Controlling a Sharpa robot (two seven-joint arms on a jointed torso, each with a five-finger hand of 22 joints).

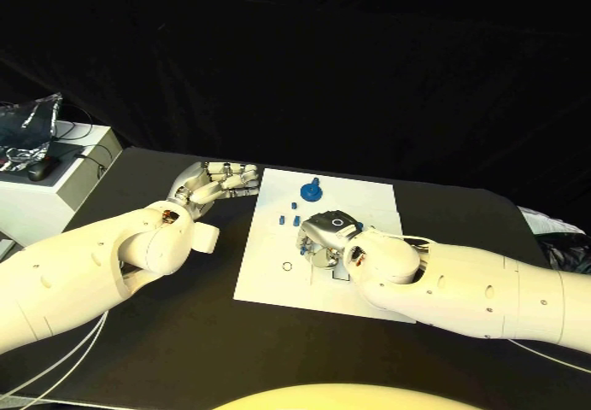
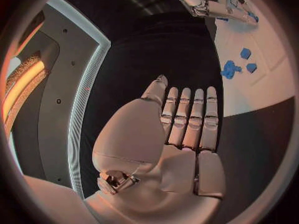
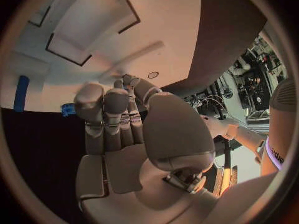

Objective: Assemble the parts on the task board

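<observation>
The white task board [image 1: 323, 282] lies mid-table. A tall blue part [image 1: 312, 190] stands near its far edge, with small blue parts [image 1: 290, 219] in front of it. My right hand [image 1: 330, 235] hovers over the board's middle with its fingers curled in. In the right wrist view its thumb and fingertips [image 3: 127, 87] meet with nothing blue to be seen between them. My left hand [image 1: 222, 181] hovers open and empty beside the board's far left corner, fingers [image 2: 187, 114] straight. From the left wrist I see the board [image 2: 261, 92] and the tall part [image 2: 230, 69].
Rectangular recesses [image 3: 93, 30] and a small round hole [image 3: 153, 75] mark the board near my right hand. Two loose blue parts [image 3: 22, 92] [image 3: 67, 109] lie by its edge. A white cabinet [image 1: 55, 179] with a mouse stands off the table's far left.
</observation>
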